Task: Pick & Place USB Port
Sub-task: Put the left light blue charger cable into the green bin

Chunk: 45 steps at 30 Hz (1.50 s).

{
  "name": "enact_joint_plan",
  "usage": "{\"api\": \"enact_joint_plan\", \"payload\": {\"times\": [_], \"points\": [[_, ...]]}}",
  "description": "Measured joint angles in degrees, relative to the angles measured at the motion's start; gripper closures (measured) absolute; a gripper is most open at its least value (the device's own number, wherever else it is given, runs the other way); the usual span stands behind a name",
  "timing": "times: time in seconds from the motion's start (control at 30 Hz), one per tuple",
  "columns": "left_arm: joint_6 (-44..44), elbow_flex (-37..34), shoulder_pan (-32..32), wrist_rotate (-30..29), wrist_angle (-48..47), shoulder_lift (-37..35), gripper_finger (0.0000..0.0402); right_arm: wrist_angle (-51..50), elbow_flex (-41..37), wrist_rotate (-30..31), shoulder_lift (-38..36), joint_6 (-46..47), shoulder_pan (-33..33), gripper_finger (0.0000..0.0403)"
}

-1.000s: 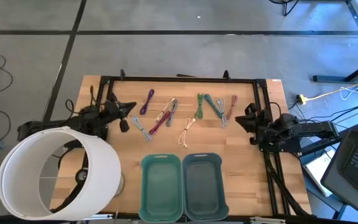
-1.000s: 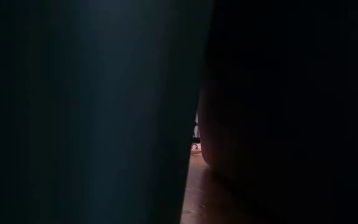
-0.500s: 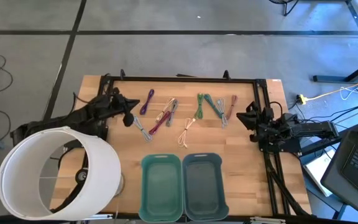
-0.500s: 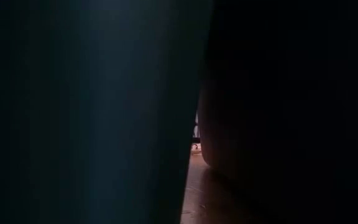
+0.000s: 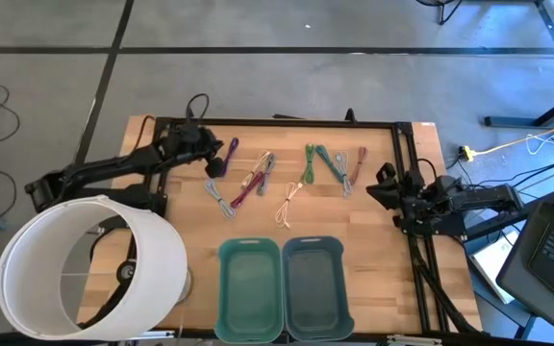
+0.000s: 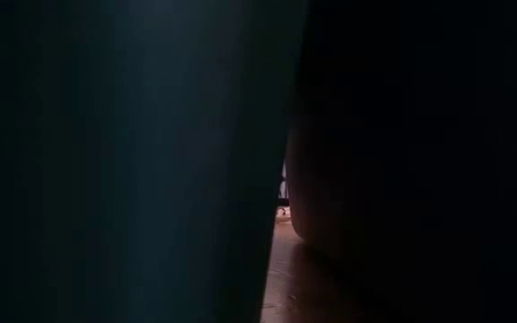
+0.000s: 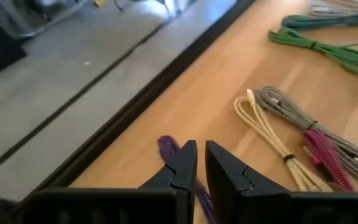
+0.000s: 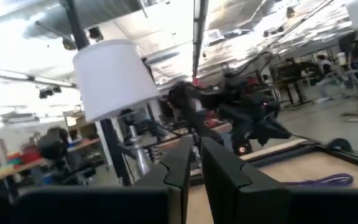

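We judge the reach step: our left gripper [image 5: 217, 165] hovers nearly closed, empty, over the purple cable [image 5: 228, 154] at the table's eleven o'clock — next, open and descend; right gripper [image 5: 381, 185] waits at three o'clock, nearly closed.

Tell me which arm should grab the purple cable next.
Left. Its gripper hangs right over the purple cable at the table's far left, fingers nearly together above it in the left wrist view. The right gripper waits by the right edge, with other cables between.

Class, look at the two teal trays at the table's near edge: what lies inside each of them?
Both the left teal tray and right teal tray show only bare floors; every cable lies on the table. Nothing covers them.
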Motion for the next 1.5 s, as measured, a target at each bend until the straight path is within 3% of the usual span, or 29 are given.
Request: {"api": "enact_joint_plan", "payload": {"times": [0.13,0.27,0.57,0.7,0.87,1.1,1.27,1.4,1.5], "points": [[1.49,1.15,1.60,7.02,2.84,0.34,0.0379,-0.54,0.00,5.19,0.00,-6.45,1.15,0.0359],[0.08,1.15,1.48,8.53,1.21,-2.44,0.0386,-0.64,0.00,9.06,0.00,-7.49,1.17,0.0359],[-12.68,1.15,-0.89,9.30,-22.89,-11.75,0.0399,-1.61,0.00,14.77,0.00,-6.00,1.15,0.0359],[-18.50,1.15,-3.85,8.35,-30.35,-14.66,0.0400,-3.67,0.00,14.87,0.00,-5.94,1.17,0.0359],[-24.43,1.15,-8.63,3.77,-32.20,-15.64,0.0397,-9.51,0.00,14.81,0.00,-1.52,1.17,0.0359],[-35.01,1.10,-14.84,8.22,-36.99,-14.68,0.0396,-14.31,0.00,8.60,0.00,0.14,1.17,0.0359],[-40.92,1.08,-19.69,6.18,-38.50,-13.81,0.0396,-14.80,0.00,8.35,0.00,0.12,1.17,0.0359],[-41.96,1.06,-22.82,3.24,-38.49,-12.67,0.0396,-14.78,0.00,8.18,0.00,-1.16,1.17,0.0359],[-35.65,1.06,-24.70,2.33,-38.34,-10.81,0.0396,-16.59,0.72,8.05,0.00,-3.26,1.17,0.0359]]}}
